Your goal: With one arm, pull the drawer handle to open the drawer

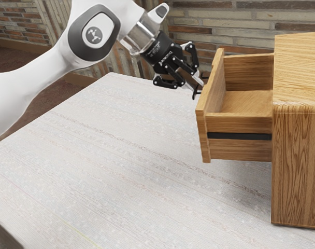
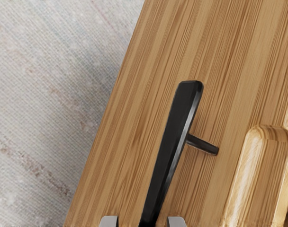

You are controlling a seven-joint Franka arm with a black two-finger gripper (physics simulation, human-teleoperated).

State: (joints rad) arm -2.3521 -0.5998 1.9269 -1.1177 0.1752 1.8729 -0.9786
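Exterior view: pincer [image 1: 195,87] beside drawer [image 1: 239,124], table [image 1: 121,166]

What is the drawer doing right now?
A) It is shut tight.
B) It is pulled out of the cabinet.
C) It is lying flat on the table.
B: the drawer sticks out from the wooden cabinet toward the arm, so you can see down into it.

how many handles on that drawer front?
1. A black bar handle stands off the wooden drawer front, with one end between the tool's open fingers. The front's whole face isn't in view, so another could be hidden.
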